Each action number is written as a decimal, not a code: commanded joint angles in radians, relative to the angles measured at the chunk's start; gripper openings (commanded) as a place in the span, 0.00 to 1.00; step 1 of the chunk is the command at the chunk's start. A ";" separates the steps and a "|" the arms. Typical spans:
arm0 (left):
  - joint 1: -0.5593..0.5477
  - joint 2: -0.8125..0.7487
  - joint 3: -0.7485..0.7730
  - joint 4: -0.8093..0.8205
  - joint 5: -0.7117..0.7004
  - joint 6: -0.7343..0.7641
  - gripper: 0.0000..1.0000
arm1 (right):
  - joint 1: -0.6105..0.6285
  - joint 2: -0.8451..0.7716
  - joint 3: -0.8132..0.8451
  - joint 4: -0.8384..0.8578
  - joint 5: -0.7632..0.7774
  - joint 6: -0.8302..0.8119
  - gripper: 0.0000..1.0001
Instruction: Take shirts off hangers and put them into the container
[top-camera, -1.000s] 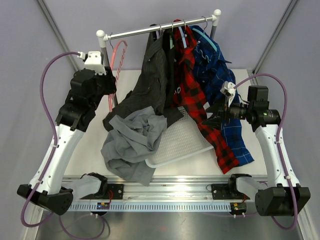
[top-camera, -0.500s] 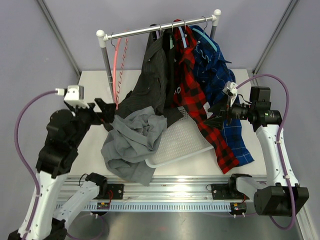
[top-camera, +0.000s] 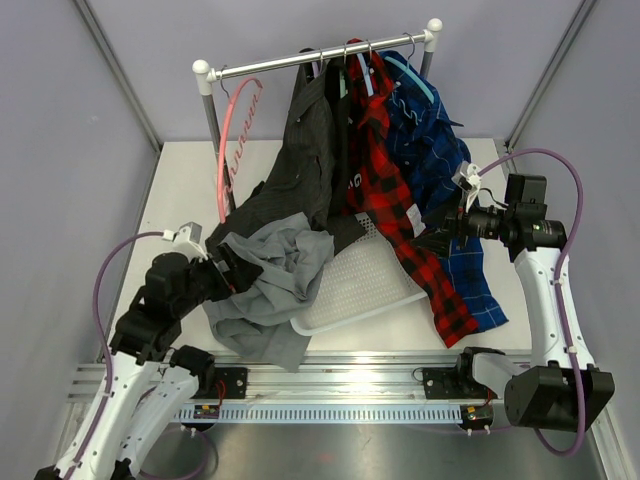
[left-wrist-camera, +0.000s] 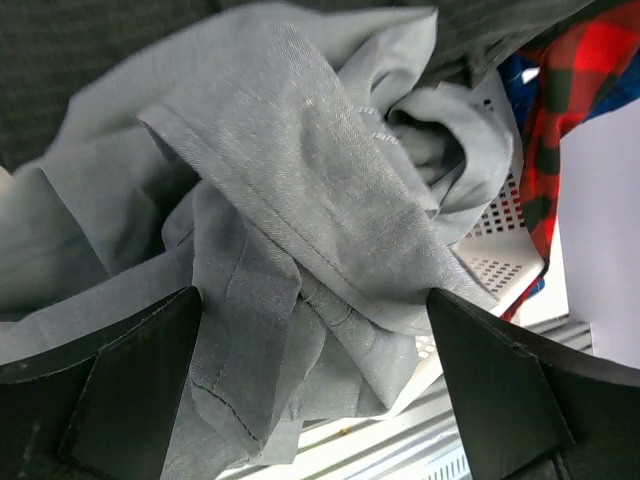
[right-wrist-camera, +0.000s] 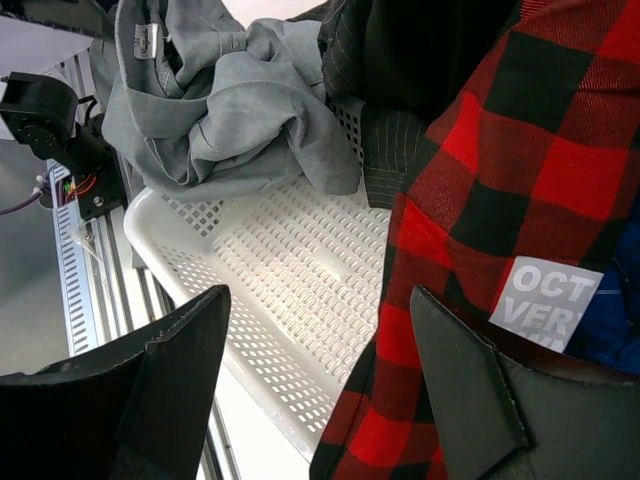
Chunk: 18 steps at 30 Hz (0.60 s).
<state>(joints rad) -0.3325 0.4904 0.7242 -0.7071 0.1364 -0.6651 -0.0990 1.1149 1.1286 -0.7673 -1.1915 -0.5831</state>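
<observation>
The left tool (left-wrist-camera: 315, 400) gapes wide, empty, just over the crumpled grey shirt (top-camera: 268, 282). That shirt lies half on the bench (top-camera: 180, 200), half over the white basket's (top-camera: 372, 285) left edge. The right tool (right-wrist-camera: 320, 370), also open and empty, faces the red plaid shirt (right-wrist-camera: 500, 200), which hangs from the rail (top-camera: 300, 62).

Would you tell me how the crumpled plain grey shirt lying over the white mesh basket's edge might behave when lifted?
The crumpled plain grey shirt looks floppy: its loose folds suggest it would sag from one pinch. Part lies outside the white mesh basket, so it may drag. Matte weave: probably not slippery.
</observation>
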 joint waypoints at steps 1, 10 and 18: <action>0.004 -0.006 -0.041 0.073 0.078 -0.036 0.99 | -0.013 0.005 0.000 0.026 -0.031 -0.007 0.80; 0.004 0.077 -0.183 0.290 0.151 -0.091 0.94 | -0.021 0.010 -0.004 0.023 -0.034 -0.009 0.81; 0.006 -0.011 -0.192 0.279 0.140 -0.064 0.25 | -0.025 0.011 -0.004 0.020 -0.040 -0.014 0.81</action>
<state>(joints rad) -0.3317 0.5316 0.5293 -0.4934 0.2462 -0.7399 -0.1181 1.1271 1.1248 -0.7673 -1.1980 -0.5831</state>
